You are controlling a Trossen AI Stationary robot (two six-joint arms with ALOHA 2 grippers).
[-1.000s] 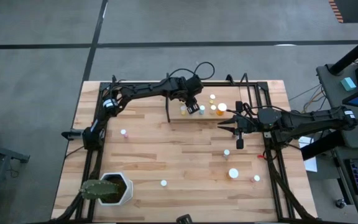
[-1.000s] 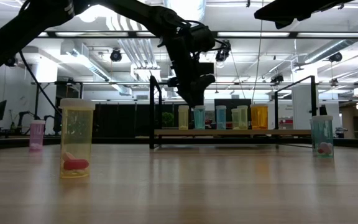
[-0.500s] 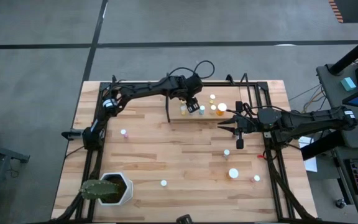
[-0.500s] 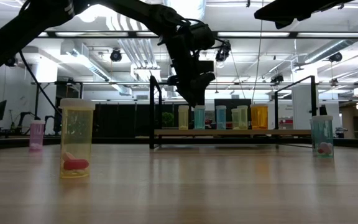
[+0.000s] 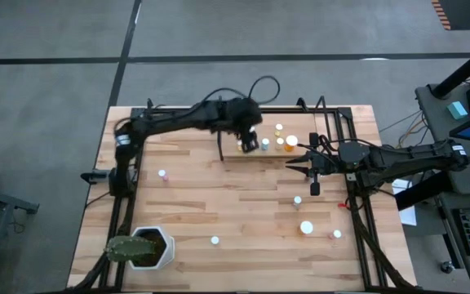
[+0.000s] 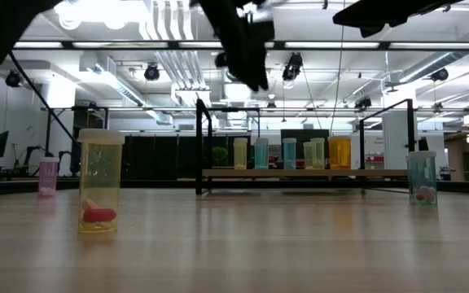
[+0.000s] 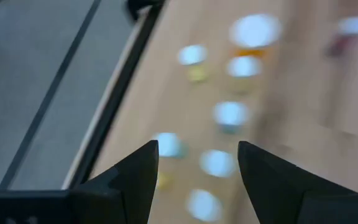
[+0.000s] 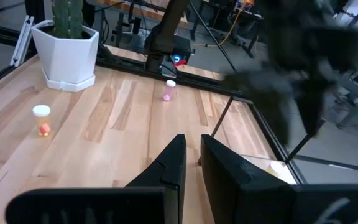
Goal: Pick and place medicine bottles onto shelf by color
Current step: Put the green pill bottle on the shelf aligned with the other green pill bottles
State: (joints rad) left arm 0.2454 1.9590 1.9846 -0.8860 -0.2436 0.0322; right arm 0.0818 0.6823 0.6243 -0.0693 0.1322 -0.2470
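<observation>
A white hexagonal pot (image 5: 155,247) holding a cactus (image 8: 66,17) stands on the wooden table (image 5: 219,208).

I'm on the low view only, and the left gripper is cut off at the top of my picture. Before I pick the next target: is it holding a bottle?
Observer: No. The left wrist view shows the left gripper open, with nothing between its fingers.
Operator: Where is it over the table?
Observer: In the high view it hangs above the left end of the shelf.
Operator: And the other arm?
Observer: The right gripper is shut and empty, waiting near the shelf's right front corner.
</observation>
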